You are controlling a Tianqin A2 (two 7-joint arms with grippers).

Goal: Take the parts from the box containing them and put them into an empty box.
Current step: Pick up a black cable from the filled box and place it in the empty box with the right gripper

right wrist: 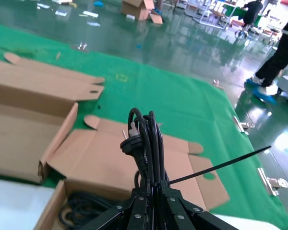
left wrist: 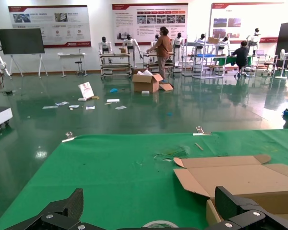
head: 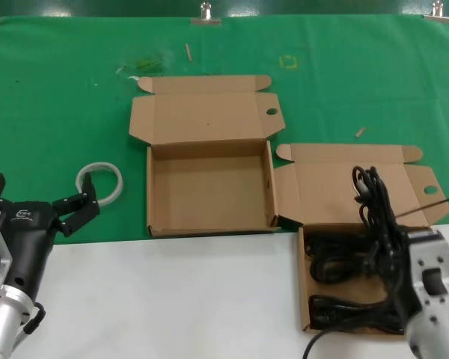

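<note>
Holding one bundled power cord (head: 374,202) upright, the right gripper (head: 393,262) has its jaws clamped on the cable above the winged box (head: 359,187) at the table's right. More cords (head: 344,262) lie inside that box. The empty box (head: 209,187) sits open just beside it, to its left. The left gripper (head: 75,213) hangs near the tape ring (head: 100,182), jaws spread and holding nothing.

You have a translucent white tape ring (head: 100,182) lying flat on the green cloth table cover (head: 60,97). Three silver metal clips (head: 206,13) pinch the cloth's far edge.
</note>
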